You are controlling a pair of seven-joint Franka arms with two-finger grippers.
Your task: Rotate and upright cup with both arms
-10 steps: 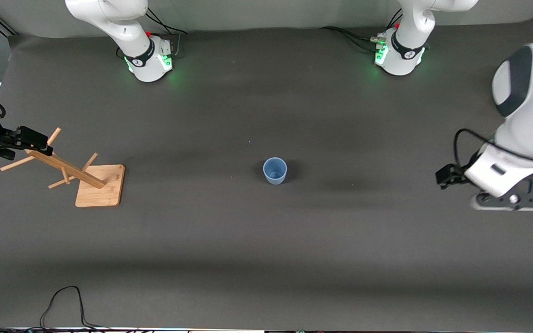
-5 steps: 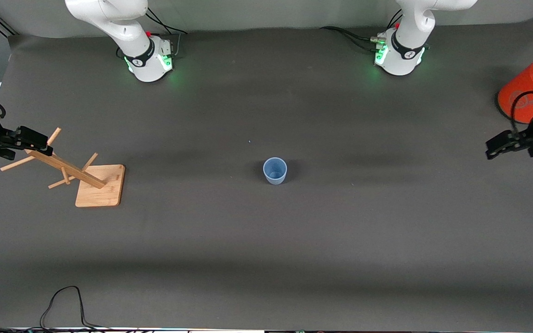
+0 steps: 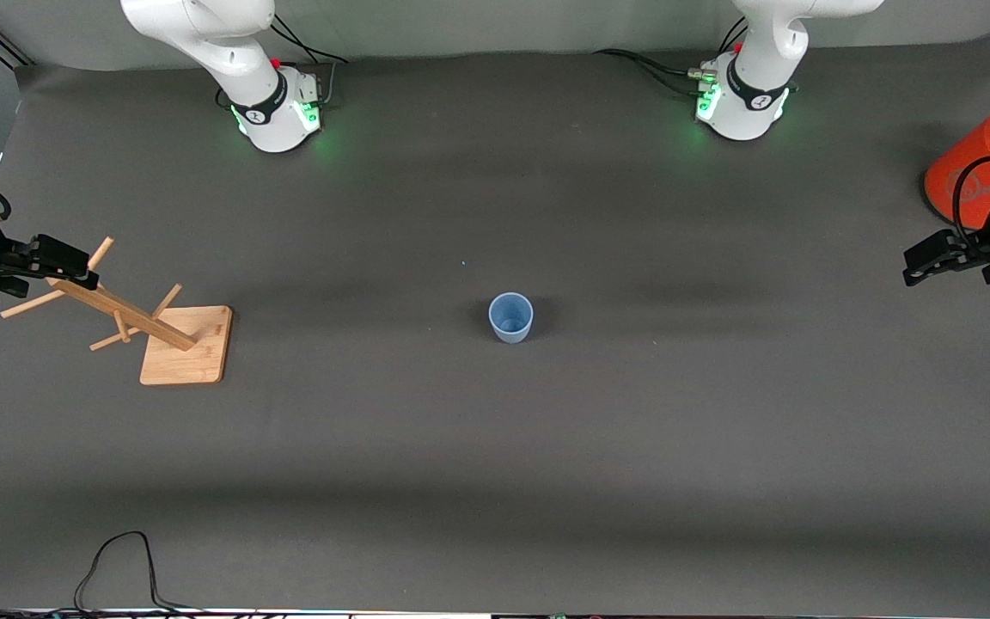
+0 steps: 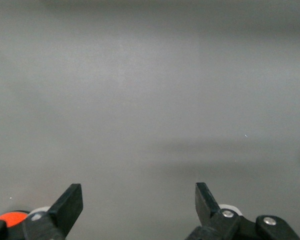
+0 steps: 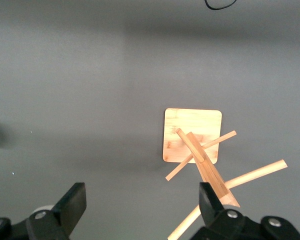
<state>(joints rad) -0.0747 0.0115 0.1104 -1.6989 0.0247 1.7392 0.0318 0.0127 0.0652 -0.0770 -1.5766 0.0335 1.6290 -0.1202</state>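
The pale-blue cup [image 3: 510,317] stands upright, mouth up, alone at the middle of the table. It shows in neither wrist view. My left gripper [image 3: 916,262] is open and empty at the left arm's end of the table, well away from the cup, beside the orange cylinder. In the left wrist view its jaws [image 4: 137,195] stand wide apart over bare mat. My right gripper [image 3: 74,260] is open and empty at the right arm's end, over the top of the wooden rack. In the right wrist view its jaws [image 5: 140,192] stand wide apart.
A wooden peg rack [image 3: 186,344] on a square base stands toward the right arm's end; it also shows in the right wrist view [image 5: 192,135]. An orange cylinder with a grey lid [image 3: 972,176] stands at the left arm's end. A black cable [image 3: 117,559] lies along the near edge.
My left arm has pulled back toward its end of the table, uncovering the orange cylinder. The cup and my right arm have not moved.
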